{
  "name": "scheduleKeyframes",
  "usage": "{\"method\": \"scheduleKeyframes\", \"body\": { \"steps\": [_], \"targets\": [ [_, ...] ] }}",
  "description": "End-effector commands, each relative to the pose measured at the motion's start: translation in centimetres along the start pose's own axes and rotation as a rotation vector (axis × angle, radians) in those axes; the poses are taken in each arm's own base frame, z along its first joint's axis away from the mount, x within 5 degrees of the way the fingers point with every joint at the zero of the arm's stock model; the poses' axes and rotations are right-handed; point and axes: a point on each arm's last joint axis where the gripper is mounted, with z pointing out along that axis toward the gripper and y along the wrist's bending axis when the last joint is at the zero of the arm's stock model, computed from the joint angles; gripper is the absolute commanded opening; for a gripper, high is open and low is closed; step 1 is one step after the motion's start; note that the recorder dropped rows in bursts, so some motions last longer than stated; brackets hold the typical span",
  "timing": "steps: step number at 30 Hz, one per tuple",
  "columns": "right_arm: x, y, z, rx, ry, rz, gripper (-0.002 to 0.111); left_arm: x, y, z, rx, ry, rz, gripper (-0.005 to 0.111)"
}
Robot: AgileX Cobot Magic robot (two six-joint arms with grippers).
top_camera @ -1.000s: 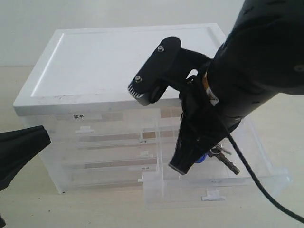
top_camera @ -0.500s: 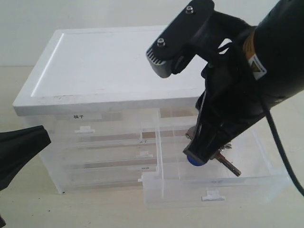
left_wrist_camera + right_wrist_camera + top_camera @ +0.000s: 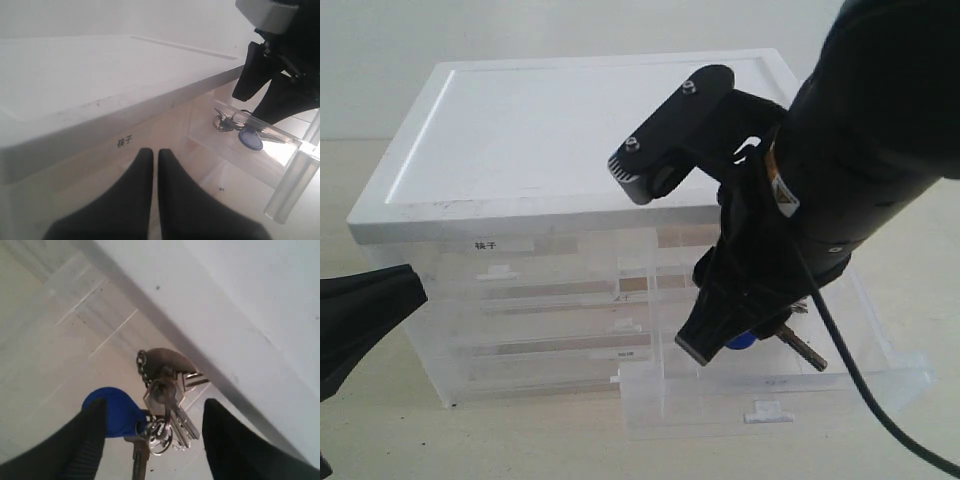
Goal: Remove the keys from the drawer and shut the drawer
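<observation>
Change: right end effector (image 3: pixel 156 440) has dipped back into the drawer (image 3: pixel 770 400), fingers spread astride the keys (image 3: pixel 165 390).
Meaning: keys not yet gripped; lift still pending.

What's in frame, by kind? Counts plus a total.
Cabinet: 1
Pulled-out drawer: 1
Keys, one bunch with a blue fob: 1
End effectors: 2 (left end effector, right end effector)
Total: 5
</observation>
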Motion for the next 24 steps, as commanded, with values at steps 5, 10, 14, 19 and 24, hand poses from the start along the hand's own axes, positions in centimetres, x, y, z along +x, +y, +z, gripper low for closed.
{"method": "scheduleKeyframes", "body": {
  "steps": [5,10,14,19,24],
  "targets": [
    [0.2,-1.0,0.5,0.021,0.038,0.081,0.053,0.1,0.0,0.0,0.002,0.003,-0.013,0.005],
    [0.0,-0.5,0.6,-0.062,0.018,0.078,0.053,0.1,-0.1,0.0,0.004,0.0,-0.013,0.005],
    [0.0,-0.5,0.7,-0.06,0.017,0.075,0.052,0.1,-0.1,0.0,0.004,0.0,-0.013,0.005],
    [1.1,-0.1,1.9,-0.06,0.054,0.067,0.052,0.1,-0.1,0.0,0.004,0.0,-0.013,0.005],
    [1.8,0.2,3.0,-0.049,0.053,0.055,0.052,0.1,-0.1,0.0,0.004,0.0,-0.013,0.005]
  ]
}}
